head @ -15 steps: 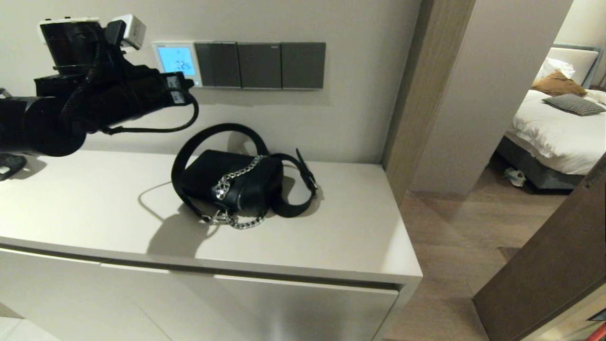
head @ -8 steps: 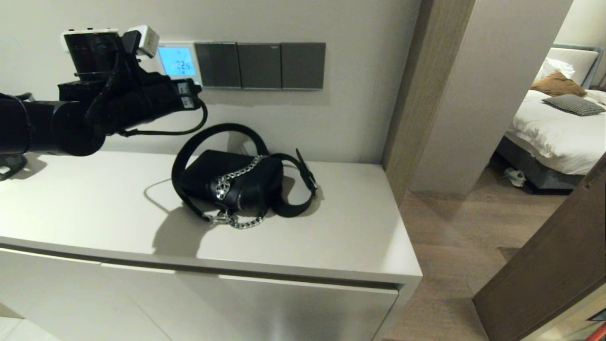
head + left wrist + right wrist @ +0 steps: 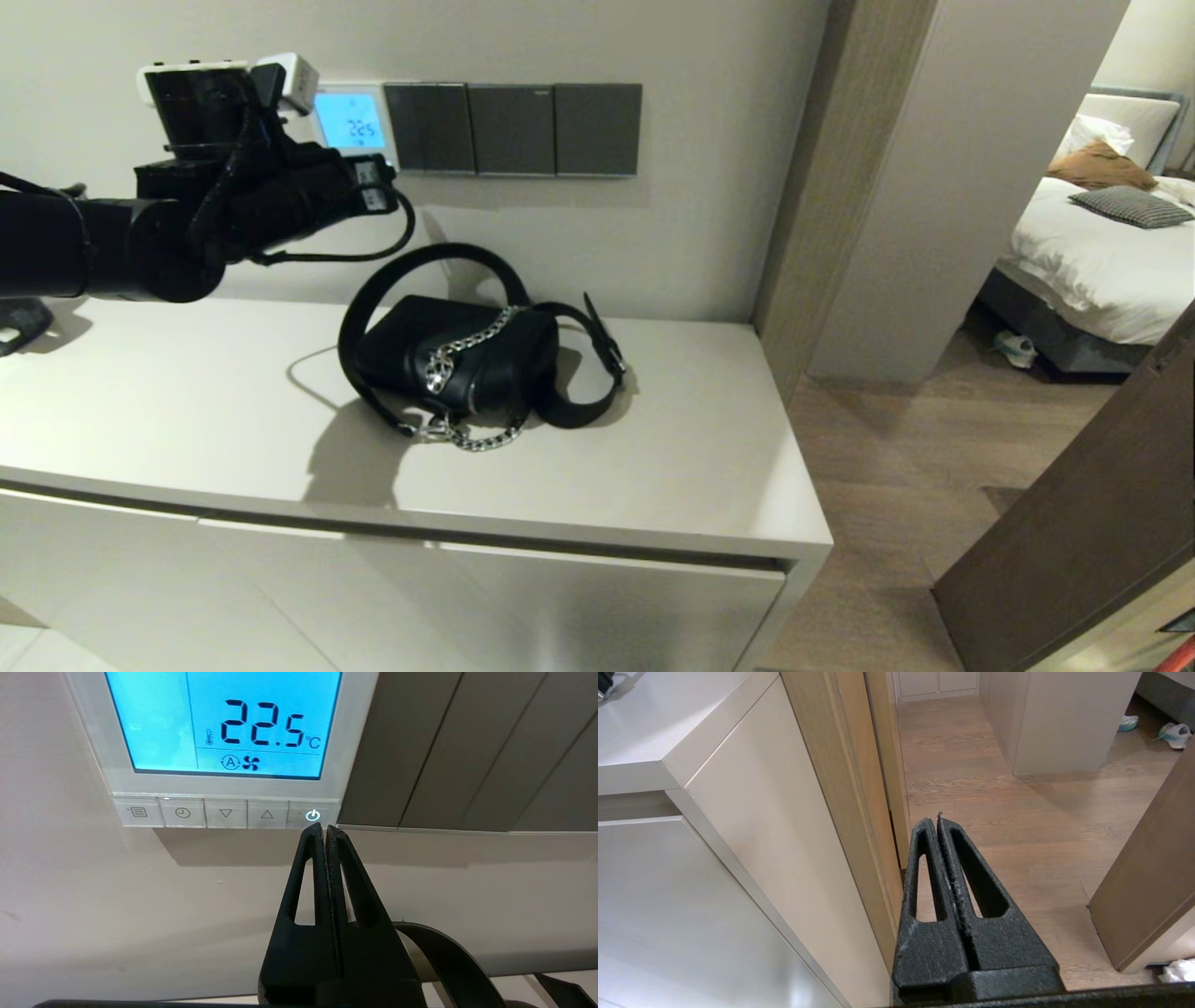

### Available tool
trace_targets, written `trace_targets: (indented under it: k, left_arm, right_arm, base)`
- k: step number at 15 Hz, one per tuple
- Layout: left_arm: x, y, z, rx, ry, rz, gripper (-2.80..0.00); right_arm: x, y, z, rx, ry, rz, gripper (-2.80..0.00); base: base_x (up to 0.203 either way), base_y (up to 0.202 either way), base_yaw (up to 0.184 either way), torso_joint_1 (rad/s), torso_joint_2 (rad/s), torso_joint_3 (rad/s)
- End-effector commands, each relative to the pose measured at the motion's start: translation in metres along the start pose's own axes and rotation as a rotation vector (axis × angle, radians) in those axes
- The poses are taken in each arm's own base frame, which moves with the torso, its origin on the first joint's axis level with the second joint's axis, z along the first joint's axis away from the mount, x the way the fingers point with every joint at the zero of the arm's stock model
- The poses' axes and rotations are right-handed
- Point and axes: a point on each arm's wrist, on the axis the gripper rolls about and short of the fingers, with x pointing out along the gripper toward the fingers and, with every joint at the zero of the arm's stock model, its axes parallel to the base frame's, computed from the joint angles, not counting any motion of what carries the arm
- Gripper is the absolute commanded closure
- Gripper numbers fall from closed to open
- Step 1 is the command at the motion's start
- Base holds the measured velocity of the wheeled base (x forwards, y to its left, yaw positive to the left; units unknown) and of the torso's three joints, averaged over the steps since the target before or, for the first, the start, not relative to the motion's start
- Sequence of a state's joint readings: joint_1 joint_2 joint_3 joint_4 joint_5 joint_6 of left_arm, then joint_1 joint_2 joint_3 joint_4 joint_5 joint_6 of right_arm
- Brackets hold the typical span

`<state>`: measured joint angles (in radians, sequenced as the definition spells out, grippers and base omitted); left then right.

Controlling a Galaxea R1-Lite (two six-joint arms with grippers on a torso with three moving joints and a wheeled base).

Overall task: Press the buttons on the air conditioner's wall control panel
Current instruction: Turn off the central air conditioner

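My left gripper [image 3: 324, 828], jaws pinched closed and empty, is hovering just below the power button [image 3: 313, 815] of the wall control panel [image 3: 348, 732] | contact seemingly unmade | drifting sideways risks missing it | right gripper [image 3: 938, 820] closed, parked.

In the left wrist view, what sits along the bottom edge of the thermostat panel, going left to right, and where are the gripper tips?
Menu button → clock button → down arrow button → up arrow button → lit power button. The shut left gripper points just under the power button.

You have bare wall [image 3: 140, 896] beside the left gripper [image 3: 324, 828]; the handbag strap [image 3: 444, 956] lies beneath it.
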<state>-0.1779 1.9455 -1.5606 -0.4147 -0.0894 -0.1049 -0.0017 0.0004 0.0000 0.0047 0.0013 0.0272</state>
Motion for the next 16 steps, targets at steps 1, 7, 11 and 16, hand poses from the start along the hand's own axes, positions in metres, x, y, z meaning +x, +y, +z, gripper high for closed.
trace_targets:
  k: [1,7,11,16]
  left_arm:
    - [0.000,0.000,0.002,0.000,-0.009,0.002,0.00]
    - [0.008,0.008,-0.004,-0.003,0.003,0.019,0.00]
    - [0.003,0.009,-0.001,-0.002,-0.005,0.022,0.00]
    - [-0.026,0.003,0.025,-0.001,-0.055,0.013,0.00]
  right_arm:
    - [0.000,0.000,-0.001,0.000,0.004,0.000,0.00]
    - [0.000,0.000,-0.001,0.000,0.004,0.000,0.00]
    - [0.000,0.000,-0.001,0.000,0.004,0.000,0.00]
    - [0.000,0.000,0.000,0.000,0.003,0.000,0.00]
  base:
    - [0.000,0.000,0.000,0.000,0.00,0.000]
    - [0.000,0.000,0.000,0.000,0.00,0.000]
    - [0.000,0.000,0.000,0.000,0.00,0.000]
    - [0.000,0.000,0.000,0.000,0.00,0.000]
